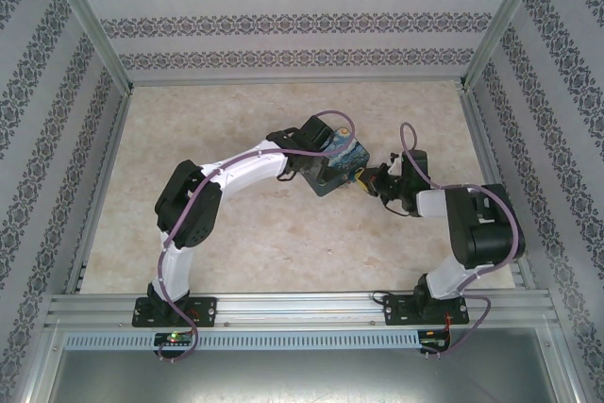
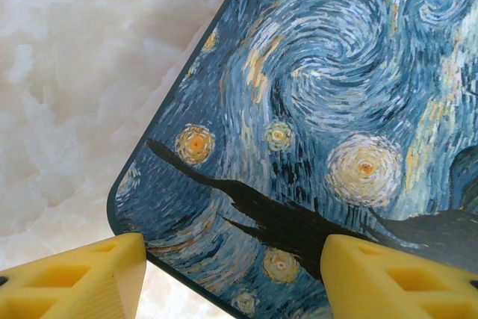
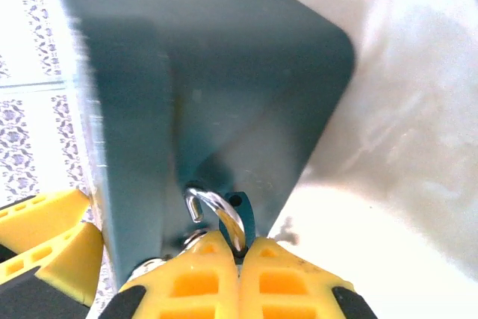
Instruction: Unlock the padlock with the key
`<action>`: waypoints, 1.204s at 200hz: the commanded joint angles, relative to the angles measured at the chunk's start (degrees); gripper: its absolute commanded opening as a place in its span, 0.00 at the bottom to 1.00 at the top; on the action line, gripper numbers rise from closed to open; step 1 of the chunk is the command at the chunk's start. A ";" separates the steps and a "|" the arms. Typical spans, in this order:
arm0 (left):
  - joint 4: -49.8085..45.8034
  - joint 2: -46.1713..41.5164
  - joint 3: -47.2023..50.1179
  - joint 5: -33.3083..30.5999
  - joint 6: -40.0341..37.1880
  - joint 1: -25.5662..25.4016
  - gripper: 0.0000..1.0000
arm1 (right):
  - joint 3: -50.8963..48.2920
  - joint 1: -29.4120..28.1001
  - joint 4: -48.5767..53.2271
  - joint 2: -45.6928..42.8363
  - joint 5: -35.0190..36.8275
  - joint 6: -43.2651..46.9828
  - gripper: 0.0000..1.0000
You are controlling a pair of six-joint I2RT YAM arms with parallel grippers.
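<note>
The padlock's silvery shackle (image 3: 224, 214) rises out of the seam between my right gripper's (image 3: 239, 248) yellow fingertips, which are shut on it. Its free end curls loose beside the box's small blue hasp tab (image 3: 244, 211). The padlock's body and the key are hidden under the fingers. My right gripper (image 1: 370, 181) is pressed against the right side of the Starry Night box (image 1: 342, 165). My left gripper (image 2: 231, 274) is open over a corner of the painted lid (image 2: 314, 110), its fingers wide apart. Whether they touch the lid I cannot tell.
The box stands mid-table on a pale marbled top (image 1: 236, 233). Patterned walls (image 1: 57, 92) and metal frame rails (image 1: 283, 304) enclose the table. The left arm (image 1: 236, 172) arches over the middle-left, and the right arm's elbow (image 1: 481, 224) is at the right.
</note>
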State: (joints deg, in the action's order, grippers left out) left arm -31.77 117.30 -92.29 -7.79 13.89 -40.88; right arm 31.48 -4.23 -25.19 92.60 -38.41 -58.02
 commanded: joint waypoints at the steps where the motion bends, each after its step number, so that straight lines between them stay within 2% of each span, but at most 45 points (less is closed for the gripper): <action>1: -15.66 8.01 4.77 -2.76 -2.82 0.45 0.64 | 1.91 0.60 9.72 -2.23 1.97 6.34 0.00; 33: -15.53 7.47 4.64 -2.43 -2.64 0.45 0.65 | 0.09 0.80 9.69 -5.16 1.04 5.34 0.00; 82: -16.06 6.08 2.91 0.08 -2.36 0.45 0.70 | -8.55 0.80 12.87 -14.61 1.85 4.44 0.00; 131: -15.45 0.48 2.49 3.41 -1.23 0.54 0.85 | -15.09 0.97 24.19 -26.74 6.12 5.32 0.00; 144: -15.21 -1.97 2.57 3.97 -0.41 0.63 0.90 | -15.32 1.19 28.09 -29.83 6.92 6.05 0.10; 157: -15.00 -4.69 2.83 4.65 0.44 0.87 0.94 | -15.14 1.65 32.21 -33.06 7.82 6.68 0.27; 173: -14.71 -8.79 3.36 5.15 1.50 1.45 1.00 | -14.42 2.41 37.28 -37.19 9.18 7.25 0.42; 182: -14.55 -10.98 4.01 5.02 1.98 1.92 1.00 | -13.93 2.91 39.82 -39.43 9.79 7.53 0.51; 213: -13.51 -21.06 7.27 2.81 4.11 3.82 1.00 | -12.15 4.38 45.29 -44.87 10.40 7.93 0.72; 216: -13.16 -22.08 7.80 2.48 4.37 4.06 1.00 | -10.50 4.48 45.58 -45.21 10.38 8.00 0.78; 221: -12.75 -24.05 8.65 2.22 4.79 4.39 1.00 | -9.71 4.57 45.87 -45.62 10.51 7.95 0.82; 226: -12.55 -25.47 9.30 2.12 5.28 4.87 1.00 | -8.91 4.62 46.24 -45.88 10.63 8.01 0.90; 241: -11.51 -30.12 11.90 0.89 6.84 6.75 1.00 | -6.20 4.71 47.13 -46.15 11.02 8.60 0.98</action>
State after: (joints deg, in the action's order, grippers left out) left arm -43.05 94.52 -83.53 -3.92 17.15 -36.71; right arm 20.10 -0.08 17.78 47.57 -28.99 -50.54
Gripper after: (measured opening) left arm 0.996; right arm 0.933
